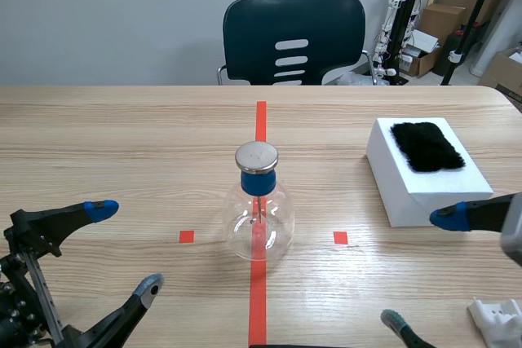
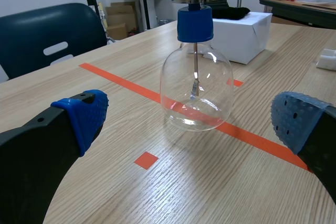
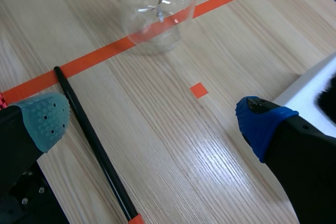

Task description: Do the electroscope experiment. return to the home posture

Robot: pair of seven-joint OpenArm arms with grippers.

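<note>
Scene view first: where did the electroscope [image 1: 259, 211] stand?
— Upright on the red tape line at the middle of the table [image 1: 122, 136], a clear glass flask with a blue stopper [image 1: 257, 182] and a metal disc [image 1: 257, 156] on top.

And the grippers?
— Both were low at the near edge. The left gripper [image 1: 126, 248] had its fingers spread wide and held nothing. The right gripper [image 1: 422, 268] was likewise spread and held nothing. Both were well apart from the flask.

What else was around?
— A white box [image 1: 412, 189] lay to the right of the flask with a patch of black fur [image 1: 426, 146] on its top. The right arm's upper fingertip showed just in front of the box. A small white object [image 1: 497, 319] sat at the near right corner, a dark chair [image 1: 294, 34] stood across the table, and cardboard boxes [image 1: 440, 22] were stacked behind it.

Left wrist view?
— The fingers stood apart, and the electroscope was straight ahead between them, untouched. The box with the fur was behind it.

Right wrist view?
— Again the fingers stood wide apart. A thin black rod [image 3: 94, 145] lay flat on the table under the gripper, close by the greenish pad, with its far end on the tape line. The flask was ahead, beyond that end, and a corner of the white box was beside the blue-tipped finger.
</note>
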